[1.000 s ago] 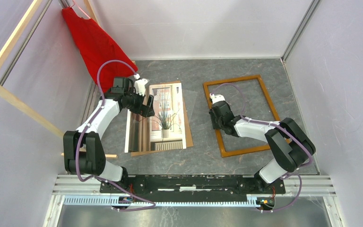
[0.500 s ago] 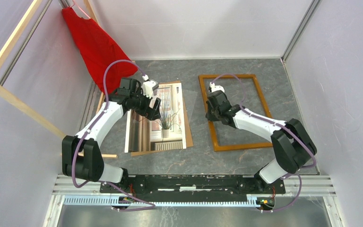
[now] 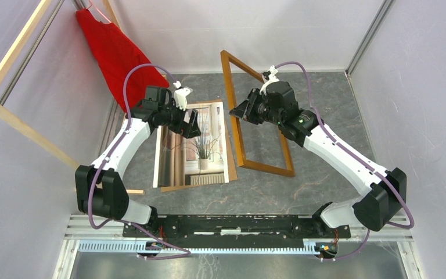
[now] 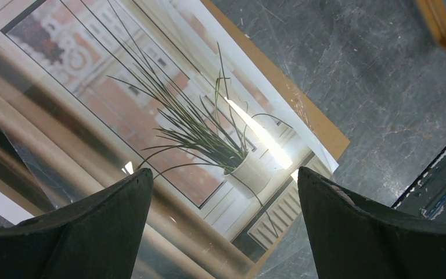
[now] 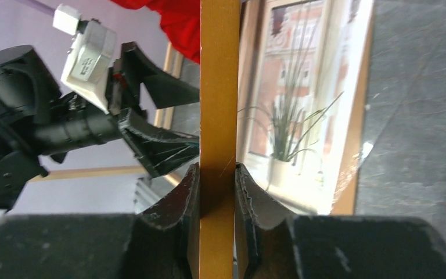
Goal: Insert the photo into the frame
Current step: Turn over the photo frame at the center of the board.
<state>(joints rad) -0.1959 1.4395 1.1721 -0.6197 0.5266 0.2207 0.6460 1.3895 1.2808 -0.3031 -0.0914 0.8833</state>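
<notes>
Right wrist: right gripper (image 5: 218,170) clamped on frame (image 5: 218,70) rail, frame tilted up; left gripper (image 4: 223,174) wide apart over photo (image 4: 168,110) on counter (image 4: 383,87).

Robot lab cell, white enclosure walls (image 3: 250,35)

Left end effector (image 4: 222,173) hangs wide open; right end effector (image 5: 216,168) pinches, held high.

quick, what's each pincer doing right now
left pincer: open, holding nothing, above the photo
right pincer: closed on the frame
</notes>
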